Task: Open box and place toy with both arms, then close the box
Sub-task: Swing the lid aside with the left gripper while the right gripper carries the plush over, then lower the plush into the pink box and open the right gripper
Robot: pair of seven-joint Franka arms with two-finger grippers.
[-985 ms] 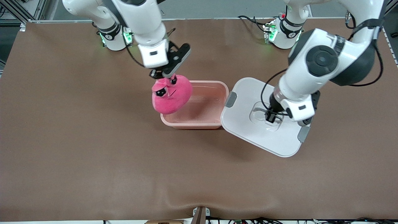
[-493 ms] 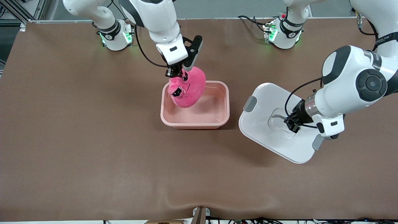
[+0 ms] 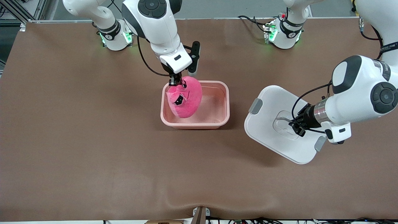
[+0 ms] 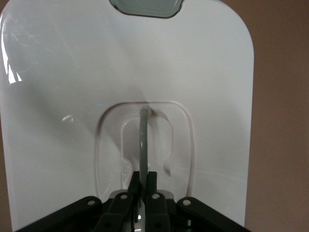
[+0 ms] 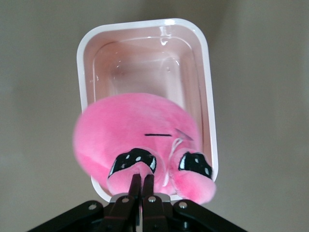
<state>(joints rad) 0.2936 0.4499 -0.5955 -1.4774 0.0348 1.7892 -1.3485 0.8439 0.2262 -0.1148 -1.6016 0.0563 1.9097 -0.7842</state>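
Right gripper (image 3: 176, 82): clamped on the snout of the hot pink plush toy (image 3: 185, 99), which hangs directly below it over the open pale pink tub (image 3: 226, 105), ready for lowering inside. Left gripper (image 3: 295, 127): pinching the grey handle (image 4: 143, 140) of the white lid (image 3: 270, 137), held tilted above the brown table (image 3: 93, 155), keeping the tub's opening unobstructed.

Toy (image 3: 186, 99): fuzzy pink plush cloth, matt. Box (image 3: 214, 121): smooth glossy pale pink plastic w/ reflections. Lid (image 3: 267, 137): smooth white plastic, slight sheen; grey plastic handle (image 4: 143, 140). Counter (image 3: 93, 140): matt brown covering, few ripples.
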